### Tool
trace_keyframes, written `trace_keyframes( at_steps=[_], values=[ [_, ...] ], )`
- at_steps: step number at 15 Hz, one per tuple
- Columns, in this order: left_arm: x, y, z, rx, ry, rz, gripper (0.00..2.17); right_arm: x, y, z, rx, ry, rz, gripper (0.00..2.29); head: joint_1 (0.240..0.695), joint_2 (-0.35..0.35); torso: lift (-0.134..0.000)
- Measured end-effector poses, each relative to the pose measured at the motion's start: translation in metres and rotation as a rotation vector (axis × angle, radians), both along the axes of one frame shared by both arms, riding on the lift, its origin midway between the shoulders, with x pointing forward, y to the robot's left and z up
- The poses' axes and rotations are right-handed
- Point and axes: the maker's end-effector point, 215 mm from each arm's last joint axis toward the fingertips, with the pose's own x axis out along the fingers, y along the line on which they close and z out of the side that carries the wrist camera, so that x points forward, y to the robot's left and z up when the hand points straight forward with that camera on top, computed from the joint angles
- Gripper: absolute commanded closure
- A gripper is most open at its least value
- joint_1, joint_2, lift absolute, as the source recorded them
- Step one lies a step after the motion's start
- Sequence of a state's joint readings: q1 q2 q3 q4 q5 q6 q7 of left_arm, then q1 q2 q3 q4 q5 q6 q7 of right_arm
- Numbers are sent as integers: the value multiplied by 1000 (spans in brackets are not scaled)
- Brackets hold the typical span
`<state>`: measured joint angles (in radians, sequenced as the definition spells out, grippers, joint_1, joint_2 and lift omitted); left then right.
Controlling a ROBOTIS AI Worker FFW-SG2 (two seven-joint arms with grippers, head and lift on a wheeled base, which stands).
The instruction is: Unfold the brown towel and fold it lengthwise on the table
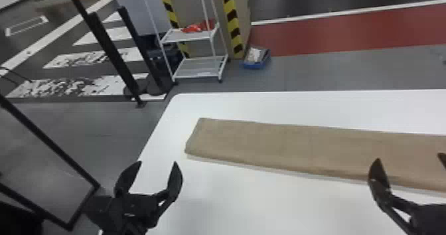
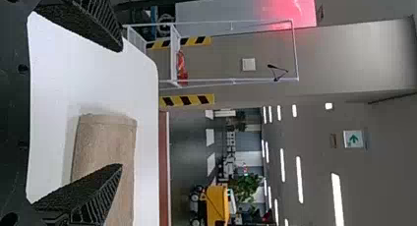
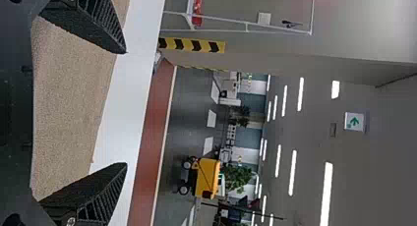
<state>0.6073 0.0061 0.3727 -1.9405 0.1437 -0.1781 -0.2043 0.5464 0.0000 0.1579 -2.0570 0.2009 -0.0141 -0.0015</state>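
The brown towel lies flat on the white table as a long, narrow folded strip, its right end running out of the head view. My left gripper is open in front of the towel's left end, nothing between its fingers. Toward the right edge, my right gripper stands open at the towel's near edge. In the left wrist view, the left gripper is spread, with the towel beyond it. The right wrist view has the towel behind the parted fingers of the right gripper.
The table has its left edge close to my left gripper. Past its far side stand a white wire cart and a blue bin on the floor. Black metal posts rise at the left.
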Motion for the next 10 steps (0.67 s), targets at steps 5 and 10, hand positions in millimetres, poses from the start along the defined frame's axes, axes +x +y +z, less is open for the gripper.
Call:
trace_keyframes(
  at_steps=[5,10],
  values=[
    [1,0,-5,-7,16,5,33,0,1,1,1,-1,2,63,695,344,-117],
    [1,3,-8,-10,25,16,33,1,3,1,2,-3,4,63,695,349,-117]
  ],
)
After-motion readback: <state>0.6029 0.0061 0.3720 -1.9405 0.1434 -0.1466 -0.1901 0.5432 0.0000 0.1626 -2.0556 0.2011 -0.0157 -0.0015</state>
